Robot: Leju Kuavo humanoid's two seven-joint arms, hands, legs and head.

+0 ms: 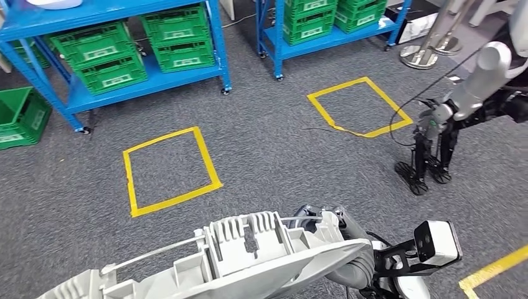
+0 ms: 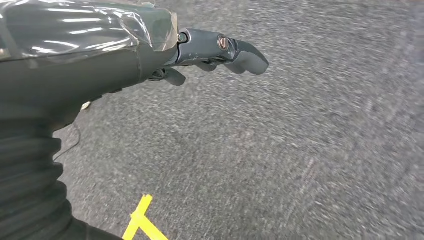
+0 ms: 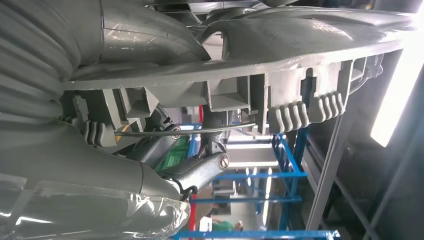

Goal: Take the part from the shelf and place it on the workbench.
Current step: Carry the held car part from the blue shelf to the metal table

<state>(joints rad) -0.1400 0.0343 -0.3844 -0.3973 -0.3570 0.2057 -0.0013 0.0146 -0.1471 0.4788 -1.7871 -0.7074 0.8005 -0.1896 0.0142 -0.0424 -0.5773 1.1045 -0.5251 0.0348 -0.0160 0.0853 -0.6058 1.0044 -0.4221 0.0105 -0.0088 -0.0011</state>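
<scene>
Two blue shelves (image 1: 155, 78) stand at the far side, stacked with green crates (image 1: 99, 59) whose white labels are too small to read. Left to right on the grey floor (image 1: 268, 156) lie two yellow tape squares (image 1: 169, 169). The left hand (image 2: 220, 52) hangs over carpet, fingers loosely curled, holding nothing. Near, the grey cast part (image 1: 249, 258), cut off at the frame's bottom, is gripped by the right hand (image 1: 339, 233).

Grey ribbed wrist cover (image 2: 30, 170) — dark fingers (image 2: 240, 52), silver screws.
</scene>
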